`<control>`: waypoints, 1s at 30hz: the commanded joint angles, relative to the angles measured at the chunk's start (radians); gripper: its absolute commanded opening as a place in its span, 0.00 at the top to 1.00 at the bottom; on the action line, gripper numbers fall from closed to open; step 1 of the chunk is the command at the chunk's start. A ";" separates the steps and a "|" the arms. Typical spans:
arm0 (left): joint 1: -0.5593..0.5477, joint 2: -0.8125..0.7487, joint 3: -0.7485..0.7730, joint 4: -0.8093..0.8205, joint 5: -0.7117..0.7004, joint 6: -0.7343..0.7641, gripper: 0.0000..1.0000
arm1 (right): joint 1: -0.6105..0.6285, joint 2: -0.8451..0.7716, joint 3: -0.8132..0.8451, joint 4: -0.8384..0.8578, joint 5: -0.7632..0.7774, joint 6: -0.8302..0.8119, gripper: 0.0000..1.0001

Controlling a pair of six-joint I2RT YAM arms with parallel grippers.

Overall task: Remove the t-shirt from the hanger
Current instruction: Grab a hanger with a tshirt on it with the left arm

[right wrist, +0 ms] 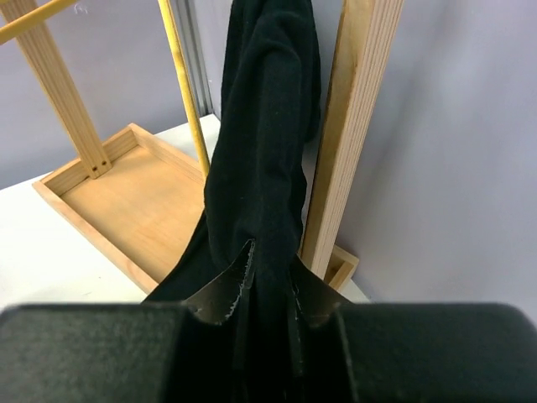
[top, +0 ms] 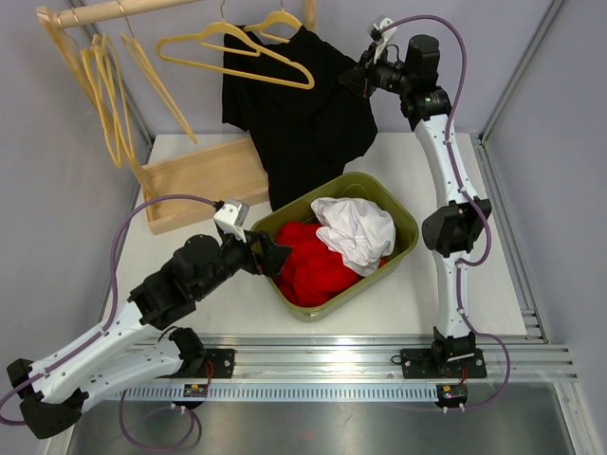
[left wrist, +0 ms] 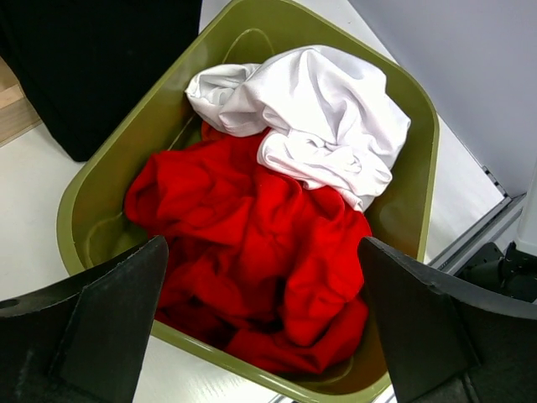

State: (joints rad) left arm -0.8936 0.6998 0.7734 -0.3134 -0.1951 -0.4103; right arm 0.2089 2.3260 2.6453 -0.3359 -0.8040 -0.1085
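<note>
A black t-shirt [top: 299, 104] hangs on a yellow hanger [top: 237, 49] from the wooden rack at the back. My right gripper [top: 356, 76] is up at the shirt's right edge. In the right wrist view its gripper [right wrist: 273, 269] is shut on a bunched fold of the black t-shirt [right wrist: 264, 126], with fabric squeezed between both pads. My left gripper [top: 270, 254] stands wide open well above the near-left rim of the green bin, with nothing between its fingers [left wrist: 109, 311].
The olive-green bin [top: 403, 213] holds a red garment [top: 313, 263] and a white garment [top: 358, 229]. Several empty yellow hangers [top: 109, 90] hang at the back left. The rack's wooden base tray [top: 199, 180] lies under them, and a wooden post [right wrist: 352, 126] stands right beside the gripped fold.
</note>
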 commanded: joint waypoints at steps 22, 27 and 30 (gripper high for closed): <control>-0.001 -0.033 -0.017 0.031 -0.017 -0.024 0.01 | 0.015 -0.073 0.062 0.074 -0.169 0.030 1.00; -0.001 -0.046 -0.025 0.028 -0.013 -0.030 0.01 | 0.014 -0.076 0.133 0.081 -0.090 0.067 1.00; -0.001 -0.059 -0.036 0.028 -0.017 -0.036 0.01 | 0.014 -0.082 0.151 0.077 -0.069 0.064 1.00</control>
State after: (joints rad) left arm -0.8936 0.6624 0.7559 -0.3164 -0.1955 -0.4313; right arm 0.2096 2.3257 2.7136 -0.3424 -0.8772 -0.0544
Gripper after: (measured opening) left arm 0.987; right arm 0.119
